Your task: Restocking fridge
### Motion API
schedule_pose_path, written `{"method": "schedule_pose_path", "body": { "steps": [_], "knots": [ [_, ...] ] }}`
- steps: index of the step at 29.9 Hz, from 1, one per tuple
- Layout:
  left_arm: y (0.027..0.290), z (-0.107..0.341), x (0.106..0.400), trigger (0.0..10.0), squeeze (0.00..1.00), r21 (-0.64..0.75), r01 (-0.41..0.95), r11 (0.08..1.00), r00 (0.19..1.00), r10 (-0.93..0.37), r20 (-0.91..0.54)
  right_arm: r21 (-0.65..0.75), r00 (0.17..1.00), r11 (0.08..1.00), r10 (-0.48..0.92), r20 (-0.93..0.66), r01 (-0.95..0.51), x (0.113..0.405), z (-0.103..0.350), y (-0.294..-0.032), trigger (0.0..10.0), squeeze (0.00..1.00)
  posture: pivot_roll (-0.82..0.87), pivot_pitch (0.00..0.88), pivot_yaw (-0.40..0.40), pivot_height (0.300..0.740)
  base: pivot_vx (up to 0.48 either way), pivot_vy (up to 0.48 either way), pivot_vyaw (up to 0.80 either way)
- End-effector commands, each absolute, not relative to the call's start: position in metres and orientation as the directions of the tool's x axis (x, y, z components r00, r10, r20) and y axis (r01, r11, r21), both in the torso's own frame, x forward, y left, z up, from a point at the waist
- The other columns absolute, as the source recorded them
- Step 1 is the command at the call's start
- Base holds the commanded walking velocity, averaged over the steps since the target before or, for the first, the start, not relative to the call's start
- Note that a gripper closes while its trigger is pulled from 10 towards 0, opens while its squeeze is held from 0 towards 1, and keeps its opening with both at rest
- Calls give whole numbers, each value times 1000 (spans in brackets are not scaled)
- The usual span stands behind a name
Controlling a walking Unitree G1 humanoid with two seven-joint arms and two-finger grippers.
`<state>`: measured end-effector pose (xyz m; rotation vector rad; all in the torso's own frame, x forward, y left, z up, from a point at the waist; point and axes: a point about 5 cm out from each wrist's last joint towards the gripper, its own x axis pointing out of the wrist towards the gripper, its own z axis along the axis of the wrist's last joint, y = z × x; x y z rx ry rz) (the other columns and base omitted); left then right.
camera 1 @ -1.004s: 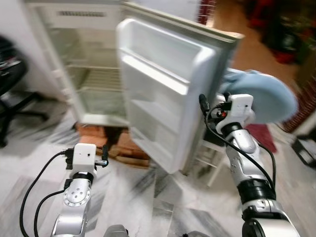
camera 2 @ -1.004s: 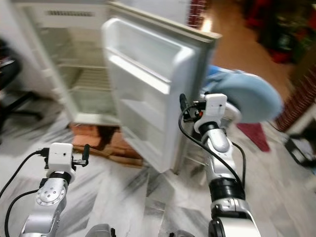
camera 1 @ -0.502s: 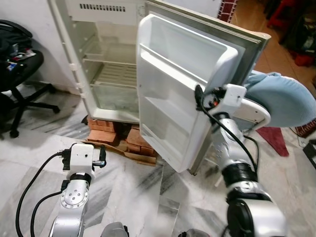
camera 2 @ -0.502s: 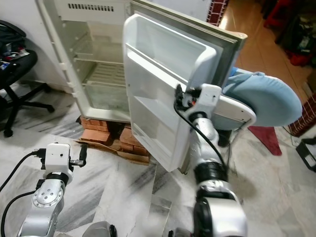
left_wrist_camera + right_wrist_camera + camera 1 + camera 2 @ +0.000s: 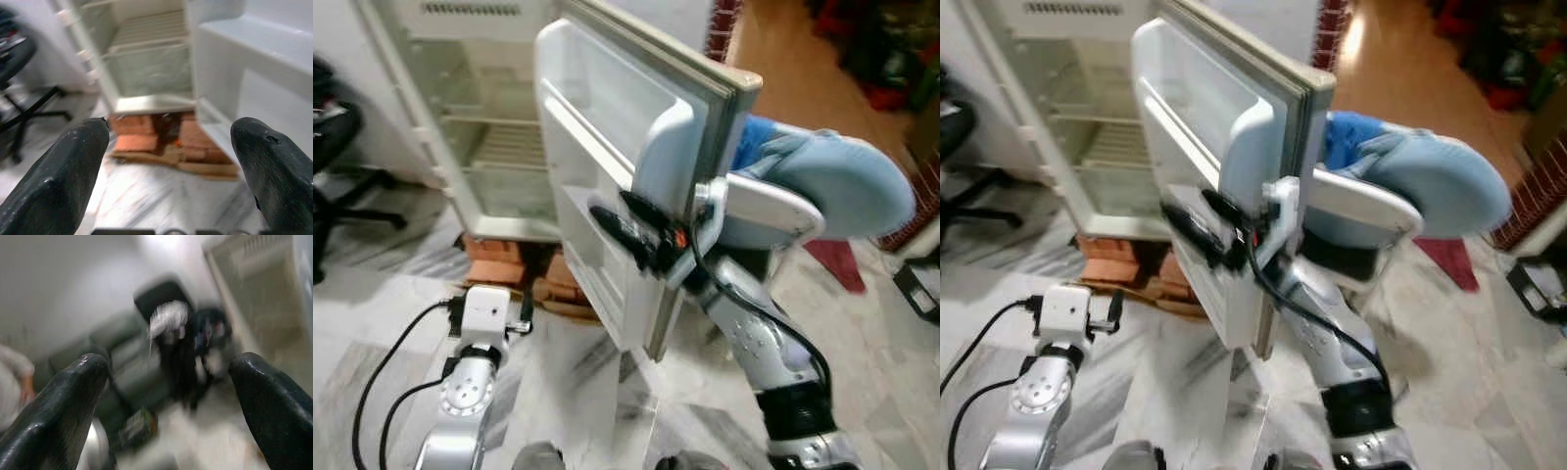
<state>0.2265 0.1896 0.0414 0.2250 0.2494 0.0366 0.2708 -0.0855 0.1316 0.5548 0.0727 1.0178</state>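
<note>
The white fridge (image 5: pixel 460 147) stands open with bare shelves. Its door (image 5: pixel 607 108) swings out toward me, its inner racks holding nothing. My right gripper (image 5: pixel 612 208) reaches round the door's free edge and lies across the inner face at mid height, pointing left. It is open, and the right wrist view shows its fingers (image 5: pixel 63 401) wide apart with nothing between them. My left gripper (image 5: pixel 171 147) hangs low at the left over the floor, open and holding nothing, facing the fridge's base.
Red bricks (image 5: pixel 504 257) prop up the fridge. A chair with a pale blue cushion (image 5: pixel 832 181) stands just behind the door on the right, with a red mat (image 5: pixel 832 262) beside it. A black office chair (image 5: pixel 333 166) stands at the far left. The floor is marble.
My right gripper has swung from beside the door's free edge round onto its inner face. The head views have shifted and blurred. The left arm has barely moved.
</note>
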Motion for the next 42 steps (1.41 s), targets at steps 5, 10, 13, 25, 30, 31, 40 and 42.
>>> {"method": "schedule_pose_path", "body": {
  "steps": [5,10,13,25,30,31,40,42],
  "knots": [
    [194,44,221,10000,0,233,-11,973,970,67,-235,455,381,349,924,-25,-819,235,98,-125,10000,0,46,1,-21,740,0,0,0],
    [196,38,209,10000,0,236,3,972,964,60,-259,428,288,380,920,-265,-820,210,70,-163,10000,0,39,2,-17,740,0,0,0],
    [196,38,209,10000,0,237,3,971,964,60,-257,297,431,543,825,-366,-786,231,59,-175,10000,0,37,2,-14,740,0,0,0],
    [193,40,214,10000,0,237,10,971,967,51,-248,157,912,909,402,-85,-386,320,105,-138,10000,0,41,1,-7,740,0,0,0],
    [189,41,218,10000,0,233,19,972,970,38,-239,366,826,757,561,59,-541,323,128,-62,10000,0,54,0,-13,740,0,0,0],
    [188,41,219,10000,0,233,20,972,971,37,-235,380,780,701,617,101,-604,319,136,-49,10000,0,54,0,-13,740,0,0,0],
    [184,42,222,10000,0,223,25,974,973,27,-230,424,462,332,850,254,-843,274,156,-30,10000,0,37,0,-16,740,0,0,0],
    [183,42,223,10000,0,223,30,974,973,22,-228,430,506,383,834,220,-818,279,149,-35,10000,0,33,0,-13,740,0,0,0]
  ]
}}
